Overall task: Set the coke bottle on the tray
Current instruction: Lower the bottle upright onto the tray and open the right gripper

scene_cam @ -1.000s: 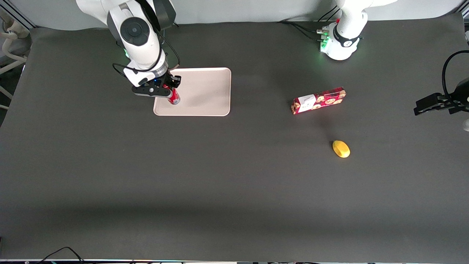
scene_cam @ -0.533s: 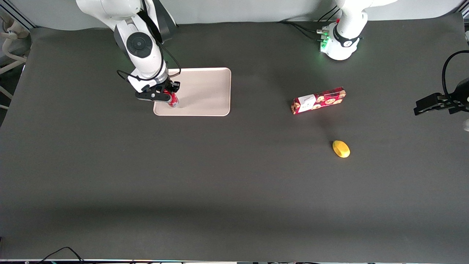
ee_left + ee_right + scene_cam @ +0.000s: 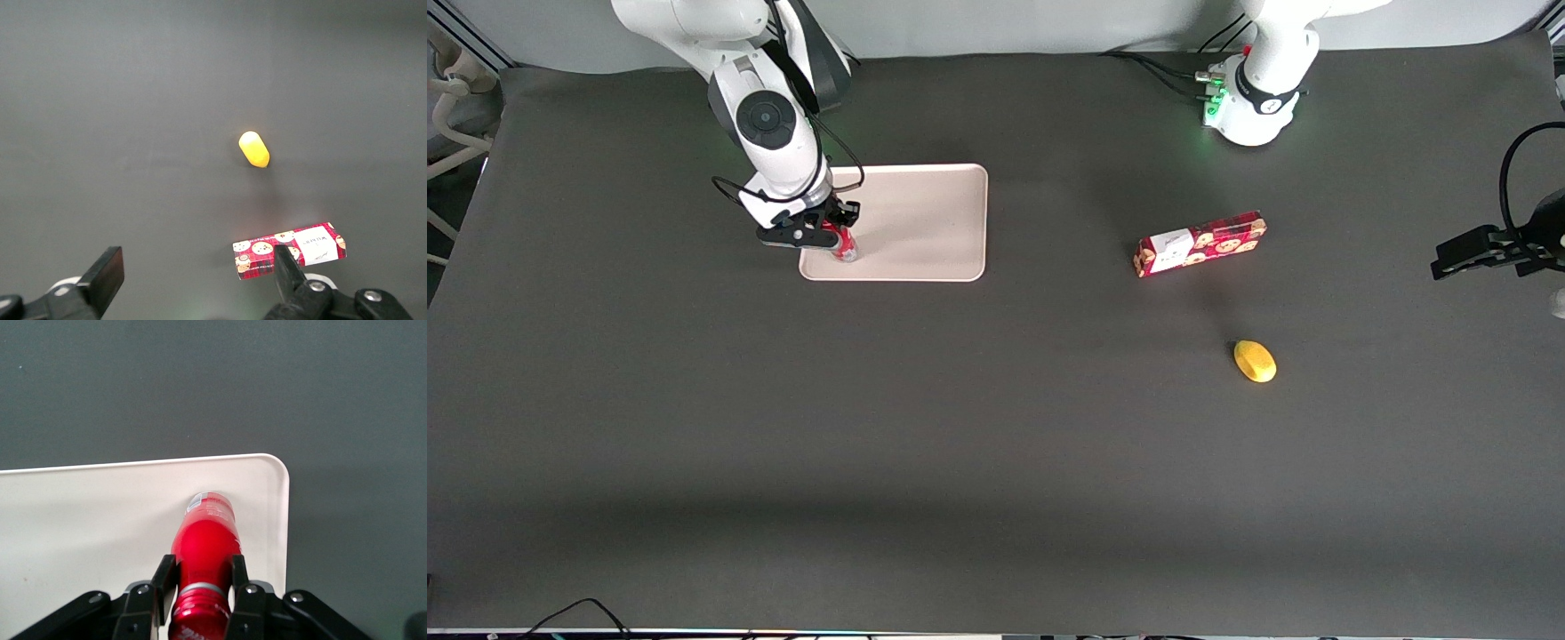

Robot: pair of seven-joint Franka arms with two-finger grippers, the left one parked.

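Since the frame a second ago, we note that the gripper (image 3: 824, 237) has come down over the corner of the tray (image 3: 925, 222) nearest the working arm's end of the table, carrying the coke bottle (image 3: 845, 246) lower with it; over the last half second the change is slight. Nothing else has shifted.

Working across the front view, we find the gripper first, low over the tray's corner. Its fingers (image 3: 164, 580) are clamped on the neck of the bottle, one on each side, as the right wrist view confirms. The bottle (image 3: 205, 550) hangs within the tray's rim (image 3: 280, 520), its silver base down at the tray floor. We cannot tell whether the base already rests on the floor or stands just above it.

Further along, toward the parked arm's end, a red cookie box (image 3: 1200, 243) lies well apart from the tray, and a small yellow object (image 3: 1255, 361) lies nearer the front camera than the box. Neither concerns the task.

Our assessment: pickup and carry are complete, and the bottle is positioned over the tray. Outstanding are confirmed contact, opening the fingers, and withdrawal without tipping the bottle. The task is near its end but not yet closed.
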